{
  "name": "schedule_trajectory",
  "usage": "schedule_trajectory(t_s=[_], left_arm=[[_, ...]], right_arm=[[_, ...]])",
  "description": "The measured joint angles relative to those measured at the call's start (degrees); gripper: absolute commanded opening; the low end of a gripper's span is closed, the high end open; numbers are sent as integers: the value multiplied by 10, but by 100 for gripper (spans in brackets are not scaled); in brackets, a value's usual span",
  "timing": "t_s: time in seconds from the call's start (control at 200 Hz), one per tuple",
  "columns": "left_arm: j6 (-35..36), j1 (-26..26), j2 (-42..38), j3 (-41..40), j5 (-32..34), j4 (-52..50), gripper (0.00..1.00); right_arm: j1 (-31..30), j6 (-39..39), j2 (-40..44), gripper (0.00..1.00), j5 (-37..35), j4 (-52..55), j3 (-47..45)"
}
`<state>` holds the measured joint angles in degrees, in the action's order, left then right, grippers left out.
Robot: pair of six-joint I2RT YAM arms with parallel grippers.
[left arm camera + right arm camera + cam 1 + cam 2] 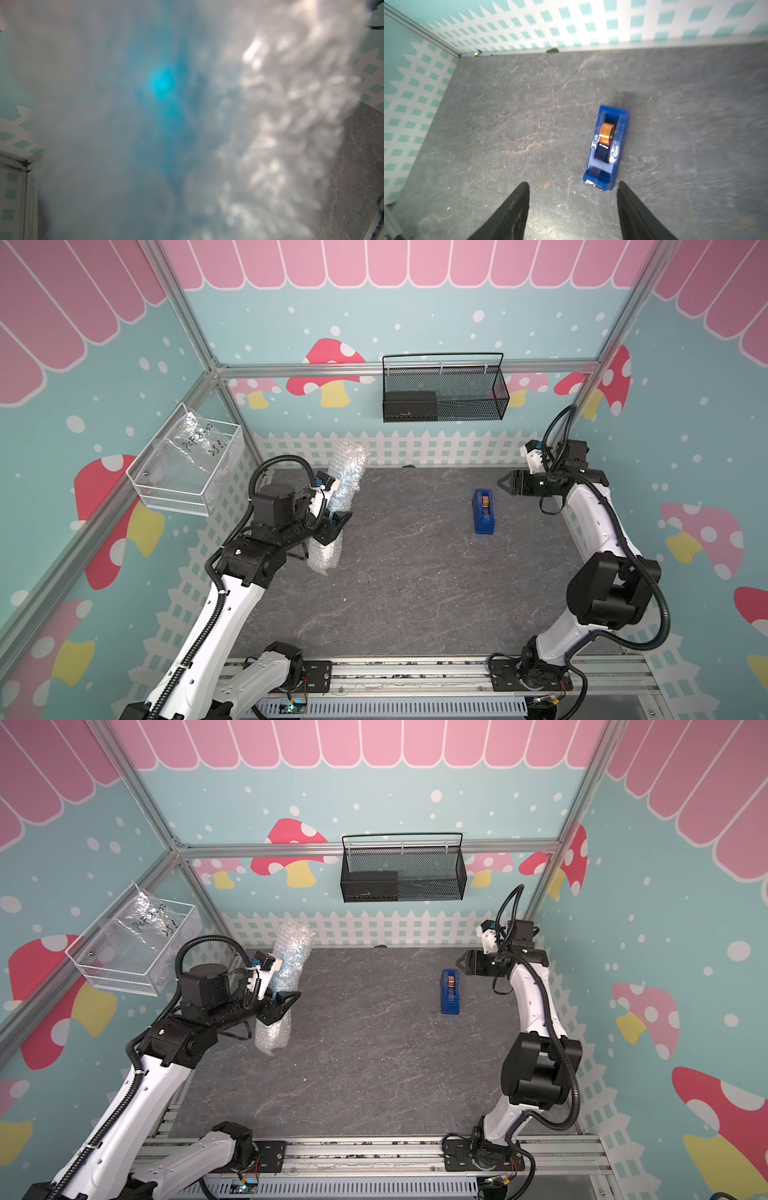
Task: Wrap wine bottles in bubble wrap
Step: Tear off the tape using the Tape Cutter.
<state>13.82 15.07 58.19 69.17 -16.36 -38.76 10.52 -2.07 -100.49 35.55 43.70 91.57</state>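
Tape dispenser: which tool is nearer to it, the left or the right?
Right. The right tool hangs open close beside the tape dispenser, not touching it; the left tool is across the table, closed on the bubble wrap.

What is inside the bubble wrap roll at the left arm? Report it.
Blue liquid of the bottle shows blurred through the bubble wrap. Its cap, neck and label are covered by the layers.
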Motion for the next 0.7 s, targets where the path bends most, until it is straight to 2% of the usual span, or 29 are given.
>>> schedule_trajectory(t_s=[0.15,0.25,0.41,0.701], left_arm=[[6,0,2,0,8,0,0],[13,0,2,0,12,0,0],[19,0,2,-5,17,3,0],[22,0,2,-17,18,4,0]], right_arm=[[7,28,-97,62,86,40,-10],[25,38,-133,60,122,53,-10],[52,51,-160,60,141,69,10],[48,63,-188,59,160,73,13]])
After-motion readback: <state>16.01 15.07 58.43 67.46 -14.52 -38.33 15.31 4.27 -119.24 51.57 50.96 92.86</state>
